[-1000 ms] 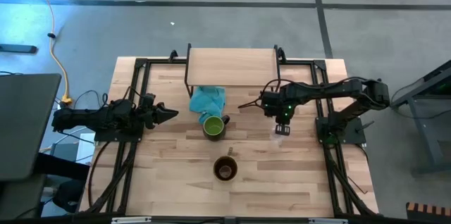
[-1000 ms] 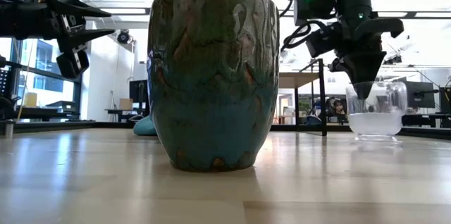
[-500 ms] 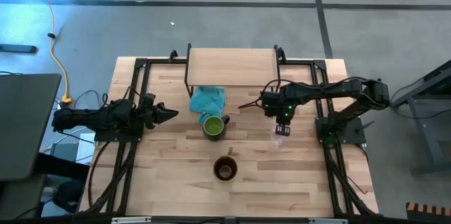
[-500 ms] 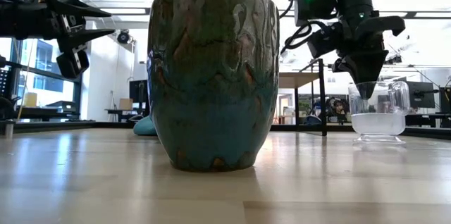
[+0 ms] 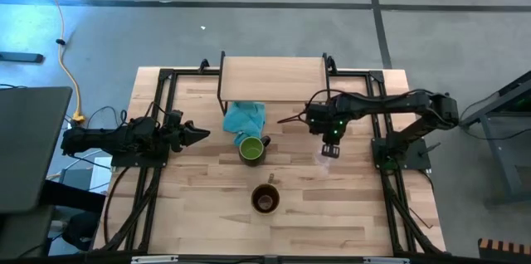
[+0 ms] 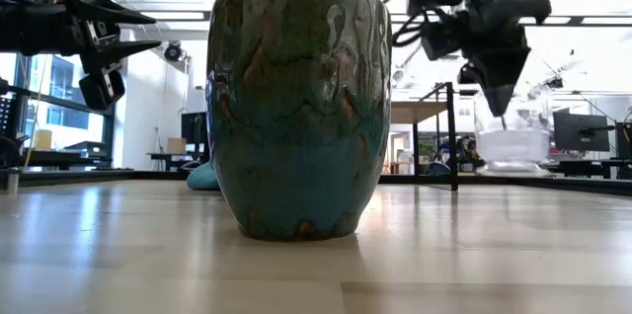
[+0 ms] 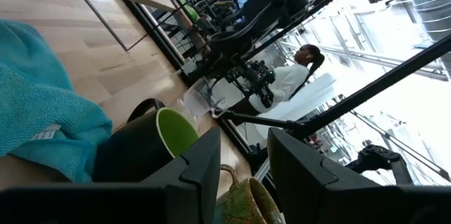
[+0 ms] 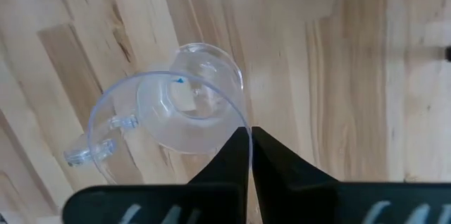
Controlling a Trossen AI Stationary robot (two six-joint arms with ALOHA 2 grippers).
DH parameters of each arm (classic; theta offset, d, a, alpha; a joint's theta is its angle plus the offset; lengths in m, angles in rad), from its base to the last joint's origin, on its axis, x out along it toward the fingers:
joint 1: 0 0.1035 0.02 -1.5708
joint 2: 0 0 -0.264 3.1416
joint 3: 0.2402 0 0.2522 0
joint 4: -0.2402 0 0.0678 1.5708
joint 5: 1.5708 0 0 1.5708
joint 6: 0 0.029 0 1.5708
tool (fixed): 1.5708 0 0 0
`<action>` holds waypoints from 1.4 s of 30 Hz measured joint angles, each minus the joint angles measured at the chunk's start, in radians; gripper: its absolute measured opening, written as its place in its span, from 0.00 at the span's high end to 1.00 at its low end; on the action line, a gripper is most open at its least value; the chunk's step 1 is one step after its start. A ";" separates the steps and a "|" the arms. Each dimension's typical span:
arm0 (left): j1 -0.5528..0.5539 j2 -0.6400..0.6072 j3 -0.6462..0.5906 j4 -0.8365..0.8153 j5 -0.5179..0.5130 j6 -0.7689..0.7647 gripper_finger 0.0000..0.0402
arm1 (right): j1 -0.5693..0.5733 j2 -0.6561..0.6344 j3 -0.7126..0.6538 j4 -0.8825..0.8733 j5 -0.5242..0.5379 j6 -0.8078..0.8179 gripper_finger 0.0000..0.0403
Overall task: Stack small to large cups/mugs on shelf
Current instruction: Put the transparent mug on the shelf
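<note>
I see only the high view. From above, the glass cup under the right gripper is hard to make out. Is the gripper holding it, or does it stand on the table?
Observer: It is held. The right wrist view shows the right gripper with its jaws shut on the rim of the glass cup.
Operator: Is the cup off the table?
Observer: Yes. In the low view its base hangs clear of the table.
Operator: And the left gripper, is it holding anything?
Observer: No. The left wrist view shows the left gripper with its jaws open and nothing between them.
</note>
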 joint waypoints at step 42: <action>0.000 0.000 0.000 0.000 0.000 0.014 0.74 | -0.079 0.025 0.607 -0.401 0.131 -0.046 1.00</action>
